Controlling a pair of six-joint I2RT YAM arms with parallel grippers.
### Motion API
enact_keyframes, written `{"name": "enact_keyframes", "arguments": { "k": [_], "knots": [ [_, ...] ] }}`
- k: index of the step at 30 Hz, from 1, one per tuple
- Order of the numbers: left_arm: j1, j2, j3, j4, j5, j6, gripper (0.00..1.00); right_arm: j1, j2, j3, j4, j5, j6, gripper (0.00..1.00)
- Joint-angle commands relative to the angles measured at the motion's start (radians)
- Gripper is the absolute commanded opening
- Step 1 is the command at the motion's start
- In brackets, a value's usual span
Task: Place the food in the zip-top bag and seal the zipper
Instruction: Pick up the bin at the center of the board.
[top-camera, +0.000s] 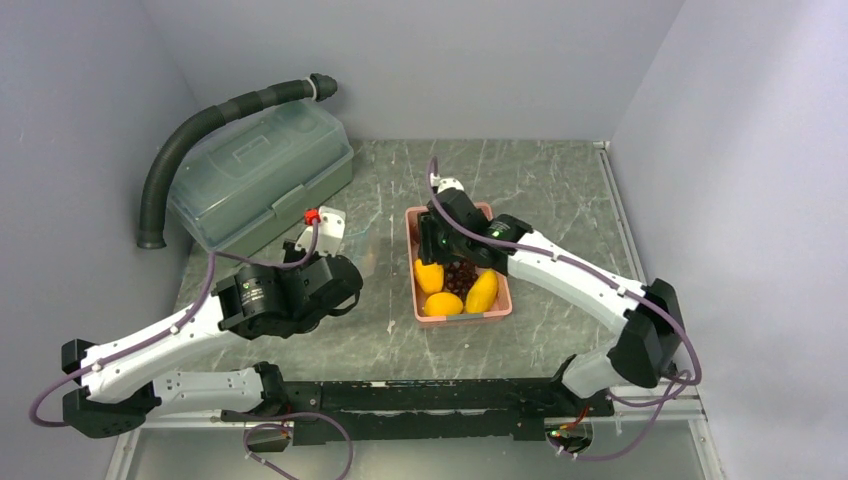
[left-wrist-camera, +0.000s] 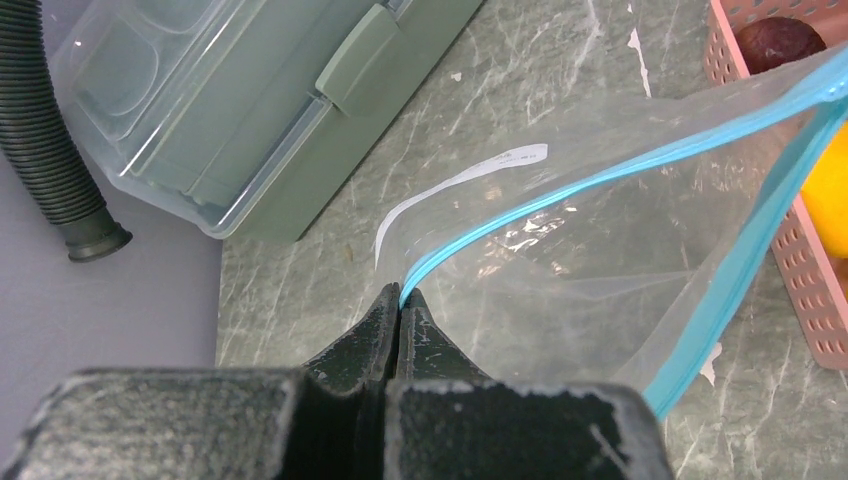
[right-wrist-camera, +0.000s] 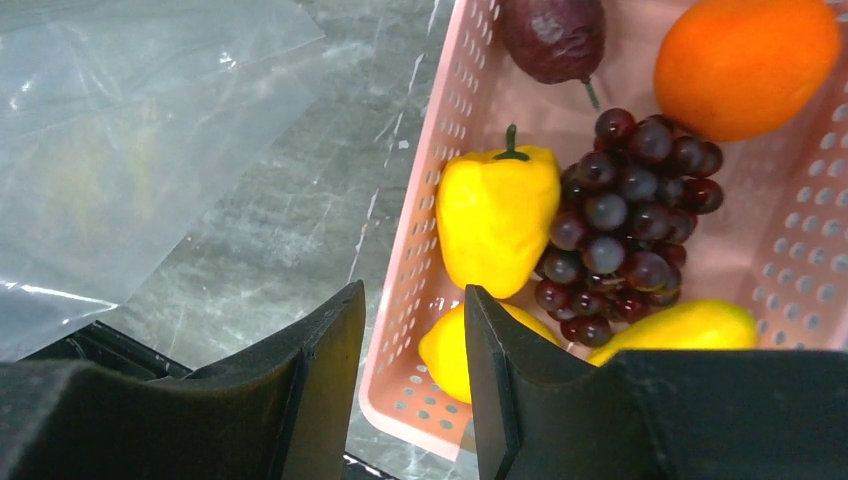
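Observation:
My left gripper (left-wrist-camera: 400, 292) is shut on one end of the teal zipper (left-wrist-camera: 560, 190), holding the clear zip-top bag (left-wrist-camera: 600, 260) up with its mouth agape beside the pink basket (right-wrist-camera: 430, 230). The food lies in the basket: an orange (right-wrist-camera: 745, 60), a dark reddish fruit (right-wrist-camera: 552, 35), a grape bunch (right-wrist-camera: 620, 215) and three yellow pieces (right-wrist-camera: 498, 215). Over the basket's left wall my right gripper (right-wrist-camera: 412, 290) stands open. One finger is outside the wall and one is over a yellow piece (right-wrist-camera: 450, 345), with nothing held.
A translucent green-grey lidded box (top-camera: 260, 175) stands at the back left, with a black ribbed hose (top-camera: 190, 135) curving over it. Grey walls close in the marbled table (top-camera: 560, 190) on three sides.

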Motion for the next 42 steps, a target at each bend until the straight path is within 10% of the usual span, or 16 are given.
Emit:
{"name": "enact_keyframes", "arguments": {
  "k": [1,24,42],
  "knots": [
    [-0.004,-0.018,-0.002,-0.003,-0.044,-0.038,0.0,0.038,0.052,-0.004,0.075,-0.002,0.048,0.45],
    [-0.004,-0.052,-0.026,-0.017,-0.048,-0.048,0.0,0.132,0.319,0.059,0.048,0.079,0.098,0.38],
    [-0.004,-0.042,-0.026,-0.02,-0.041,-0.051,0.0,0.139,0.3,0.038,0.019,0.166,0.097,0.0]
  ]
}}
